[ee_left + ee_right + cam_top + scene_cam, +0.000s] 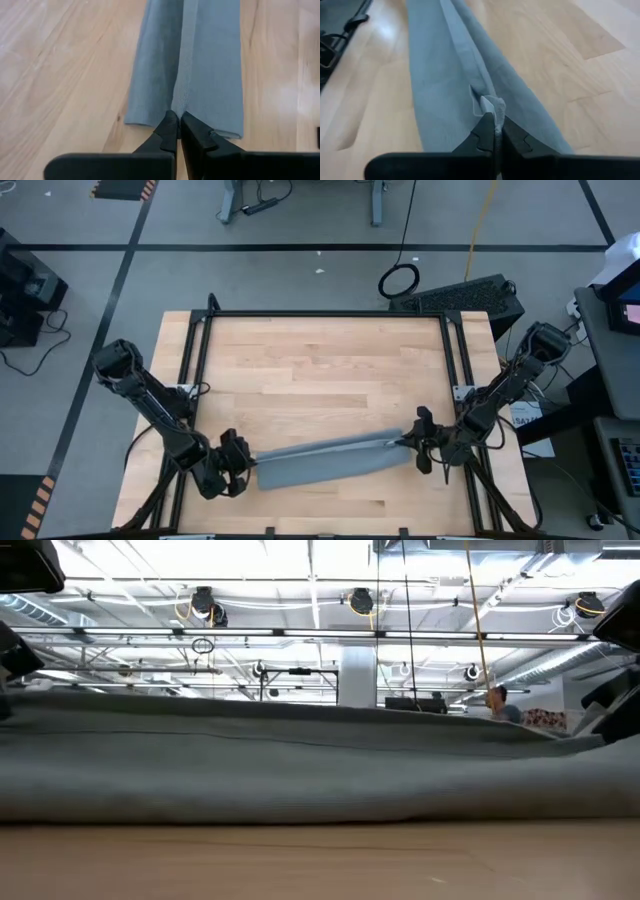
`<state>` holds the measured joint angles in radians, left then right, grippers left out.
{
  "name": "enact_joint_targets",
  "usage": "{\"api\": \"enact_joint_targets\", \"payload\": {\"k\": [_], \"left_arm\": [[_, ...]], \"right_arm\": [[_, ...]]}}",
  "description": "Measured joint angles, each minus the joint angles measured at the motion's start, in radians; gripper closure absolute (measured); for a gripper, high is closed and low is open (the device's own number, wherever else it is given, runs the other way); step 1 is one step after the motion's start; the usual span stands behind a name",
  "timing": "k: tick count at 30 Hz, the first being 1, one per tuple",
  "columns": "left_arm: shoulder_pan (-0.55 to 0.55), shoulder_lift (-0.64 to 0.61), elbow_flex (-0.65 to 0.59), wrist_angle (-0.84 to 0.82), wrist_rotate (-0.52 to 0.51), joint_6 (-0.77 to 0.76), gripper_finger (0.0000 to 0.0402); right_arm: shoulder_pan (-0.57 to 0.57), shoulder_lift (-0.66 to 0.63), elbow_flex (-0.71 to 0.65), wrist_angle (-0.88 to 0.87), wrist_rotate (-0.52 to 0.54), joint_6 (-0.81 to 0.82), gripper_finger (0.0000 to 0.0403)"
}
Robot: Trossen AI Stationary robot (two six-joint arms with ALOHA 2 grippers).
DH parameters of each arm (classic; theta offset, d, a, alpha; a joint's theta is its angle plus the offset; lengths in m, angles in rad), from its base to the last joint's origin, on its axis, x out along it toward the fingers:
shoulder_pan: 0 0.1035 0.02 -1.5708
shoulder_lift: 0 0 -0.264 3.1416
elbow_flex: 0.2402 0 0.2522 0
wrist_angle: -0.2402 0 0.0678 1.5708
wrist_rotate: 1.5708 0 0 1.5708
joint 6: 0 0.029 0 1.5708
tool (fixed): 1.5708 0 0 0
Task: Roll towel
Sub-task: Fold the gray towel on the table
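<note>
The towel [325, 460] lies folded into a long narrow band on the near part of the wooden table [320, 360], its long axis running roughly from 8 o'clock to 2 o'clock (right end slightly farther back). The left end effector [243, 460] is clamped on the towel's left end, fingers together on a raised fold; the right end effector [408, 443] pinches the right end likewise. A black frame [330, 314] borders the table.
</note>
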<state>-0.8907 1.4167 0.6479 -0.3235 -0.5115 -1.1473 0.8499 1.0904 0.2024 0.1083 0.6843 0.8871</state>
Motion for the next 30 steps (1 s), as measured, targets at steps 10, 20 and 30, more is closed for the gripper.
{"api": "enact_joint_targets", "payload": {"k": [10,20,30], "left_arm": [[0.000,0.030,0.000,0.056,0.026,-0.001,0.0389],[0.001,0.030,0.000,0.042,0.010,-0.052,0.0334],[0.001,0.025,0.000,0.042,-0.043,-0.052,0.0231]], "right_arm": [[-0.031,0.000,0.000,-0.018,-0.004,0.002,0.0400],[-0.032,0.000,0.000,-0.128,0.020,0.158,0.0323],[-0.032,0.000,0.000,-0.139,0.020,0.179,0.0273]]}}
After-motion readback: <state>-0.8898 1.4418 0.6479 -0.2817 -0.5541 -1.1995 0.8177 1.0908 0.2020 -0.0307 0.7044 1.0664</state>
